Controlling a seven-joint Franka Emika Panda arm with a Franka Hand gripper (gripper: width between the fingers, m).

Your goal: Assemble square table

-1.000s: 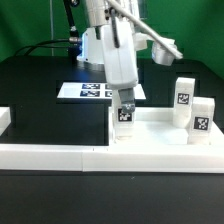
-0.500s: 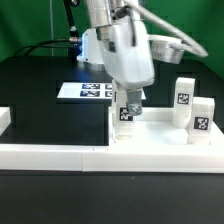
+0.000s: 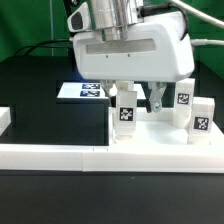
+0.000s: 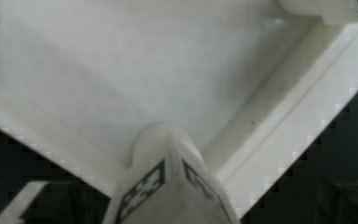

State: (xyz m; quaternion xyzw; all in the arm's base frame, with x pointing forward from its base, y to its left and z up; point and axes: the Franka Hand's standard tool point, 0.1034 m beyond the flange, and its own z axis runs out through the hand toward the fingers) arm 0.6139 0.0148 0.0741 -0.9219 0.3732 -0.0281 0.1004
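The white square table top (image 3: 160, 137) lies flat against the border wall. One white tagged leg (image 3: 126, 114) stands upright at its corner on the exterior view's left. My gripper (image 3: 138, 108) hangs over that leg, jaws apart, one finger (image 3: 158, 99) clear of it to the right. In the wrist view the leg (image 4: 165, 182) points up between the spread jaws of the gripper (image 4: 179, 214), with the table top (image 4: 140, 70) below it. Two more tagged legs (image 3: 184, 97) (image 3: 201, 116) stand on the top's right side. A fourth leg stands behind the left one, mostly hidden.
The low white border wall (image 3: 55, 154) runs along the front, with a short end piece (image 3: 5, 120) at the exterior view's left. The marker board (image 3: 82, 91) lies flat behind the gripper. The table surface is black (image 3: 40, 100).
The gripper has turned about its vertical axis, so its broad side now faces the camera. Its jaws have come off the leg, which stays upright in the corner.
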